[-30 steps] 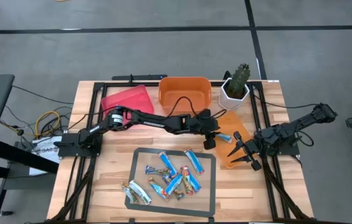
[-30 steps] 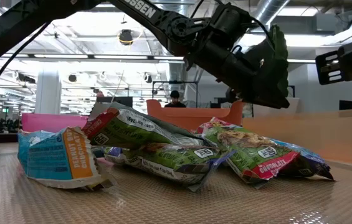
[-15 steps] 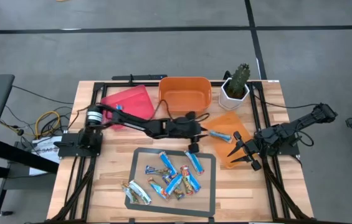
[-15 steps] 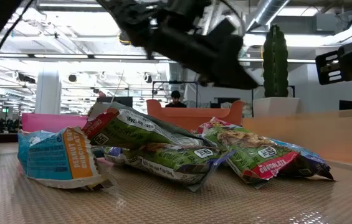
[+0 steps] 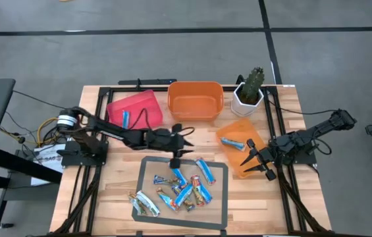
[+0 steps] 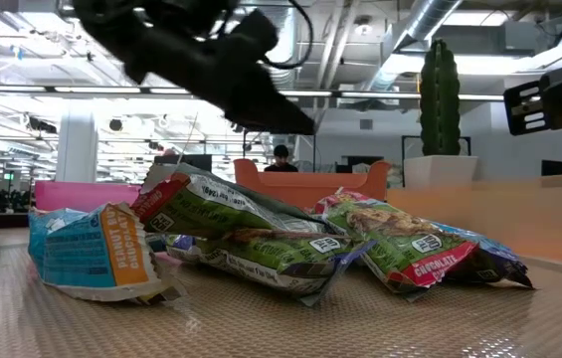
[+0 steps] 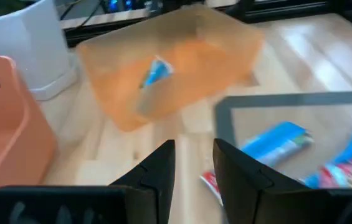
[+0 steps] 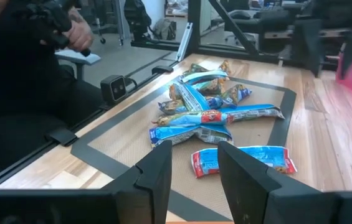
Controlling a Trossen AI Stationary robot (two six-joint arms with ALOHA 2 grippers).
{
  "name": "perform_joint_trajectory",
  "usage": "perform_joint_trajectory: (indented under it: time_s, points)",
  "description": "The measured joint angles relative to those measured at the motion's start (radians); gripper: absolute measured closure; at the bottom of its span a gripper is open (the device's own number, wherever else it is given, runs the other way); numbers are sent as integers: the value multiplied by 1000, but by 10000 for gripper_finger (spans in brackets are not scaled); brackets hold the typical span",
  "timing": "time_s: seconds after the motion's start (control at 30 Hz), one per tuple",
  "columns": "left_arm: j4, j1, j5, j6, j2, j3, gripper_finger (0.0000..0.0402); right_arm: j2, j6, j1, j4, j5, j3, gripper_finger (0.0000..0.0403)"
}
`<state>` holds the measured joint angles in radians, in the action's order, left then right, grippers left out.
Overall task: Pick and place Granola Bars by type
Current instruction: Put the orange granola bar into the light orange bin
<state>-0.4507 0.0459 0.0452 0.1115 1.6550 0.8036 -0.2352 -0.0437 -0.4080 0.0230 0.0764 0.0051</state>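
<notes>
The Granola Bars (image 5: 180, 185), small wrapped bars in shiny blue, green-brown and red-orange foil, lie heaped on a grey-rimmed translucent mat (image 5: 149, 162) at the near edge of the pale wooden counter (image 5: 116, 168); roughly ten sit on the mat, too overlapped for a firm count, and one curls over its near left corner; one blue bar (image 5: 234, 142) rests in the flat translucent orange tray (image 5: 248, 135) to the right, and one blue bar (image 5: 125, 118) lies in the pink-red plastic bin (image 5: 136, 104) at the far left; the deep orange plastic bin (image 5: 195, 99) beside it holds none that can be seen; the left end effector (image 5: 177, 160) hangs just above the mat's far edge, its fingers slightly parted and gripping nothing; the right end effector (image 5: 257, 164) waits at the tray's near right corner, fingers apart and empty; one potted green cactus in a white pot (image 5: 249, 92) stands at the far right.
</notes>
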Motion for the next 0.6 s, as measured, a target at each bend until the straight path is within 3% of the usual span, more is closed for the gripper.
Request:
perform_joint_trajectory:
  time_s: [0.3,0.6]
  points:
    - [62,104,-13,69,-204,-203,299,0,0,0,0,1,0,280]
    - [286,203,-13,67,-331,-237,299,1,0,0,0,1,0,280]
